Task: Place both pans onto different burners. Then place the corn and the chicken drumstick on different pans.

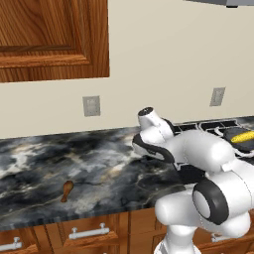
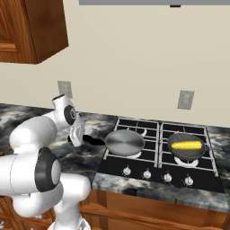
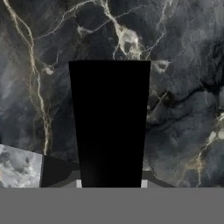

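Observation:
The light silver-grey pan [image 2: 125, 142] sits on the front left burner of the black cooktop [image 2: 110, 166]. Its black handle [image 2: 93, 140] points left over the counter. My gripper [image 2: 77, 136] is shut on the end of that handle [image 3: 109, 122], which runs up between my fingertips [image 3: 144, 183] in the hand view. The darker pan [image 2: 173, 152] rests on the front right burner with the yellow corn [image 2: 186, 145] lying in it; corn [image 1: 244, 137] and pan [image 1: 231, 133] also appear at the right edge of the left base view. The reddish-brown chicken drumstick [image 1: 66, 190] lies on the marble counter, far left of the stove.
The two back burners [image 2: 135, 126] carry nothing under their grates. A row of silver knobs [image 2: 147, 173] lines the cooktop's front. Dark marble counter [image 1: 59, 158] stretches left of the stove. A wooden wall cabinet [image 1: 49, 39] hangs above, and outlets [image 2: 185, 99] sit on the wall.

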Controlling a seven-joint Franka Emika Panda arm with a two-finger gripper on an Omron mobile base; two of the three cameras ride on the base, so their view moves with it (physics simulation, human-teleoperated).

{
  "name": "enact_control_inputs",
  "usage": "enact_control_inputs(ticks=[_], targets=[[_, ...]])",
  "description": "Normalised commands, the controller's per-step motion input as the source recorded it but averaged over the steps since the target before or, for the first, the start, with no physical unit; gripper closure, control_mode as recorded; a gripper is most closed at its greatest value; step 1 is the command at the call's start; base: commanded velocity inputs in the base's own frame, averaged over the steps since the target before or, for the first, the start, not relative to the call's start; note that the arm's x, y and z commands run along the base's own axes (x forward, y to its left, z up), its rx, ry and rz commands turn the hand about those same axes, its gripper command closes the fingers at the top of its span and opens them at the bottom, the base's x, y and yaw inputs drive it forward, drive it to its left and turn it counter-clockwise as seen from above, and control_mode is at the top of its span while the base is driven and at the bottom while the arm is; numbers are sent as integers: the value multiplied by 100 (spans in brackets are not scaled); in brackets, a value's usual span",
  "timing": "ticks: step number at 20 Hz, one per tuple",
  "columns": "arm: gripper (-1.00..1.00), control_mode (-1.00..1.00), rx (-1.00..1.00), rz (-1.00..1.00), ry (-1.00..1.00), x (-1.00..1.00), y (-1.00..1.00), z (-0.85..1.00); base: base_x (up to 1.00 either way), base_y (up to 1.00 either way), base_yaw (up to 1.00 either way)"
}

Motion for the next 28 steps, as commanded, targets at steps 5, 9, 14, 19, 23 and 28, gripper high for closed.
enact_control_inputs(ticks=[5,9,14,19,23,28], targets=[[100,-100,0,-12,1,50,-13,0,0,0,0],[100,-100,0,-6,7,46,-21,0,0,0,0],[100,-100,0,-2,2,38,-5,-22,0,0,0],[100,-100,0,0,0,3,0,-37,0,0,0],[100,-100,0,-1,0,23,0,-16,0,0,0],[100,-100,0,-1,0,25,-2,-2,0,0,0]])
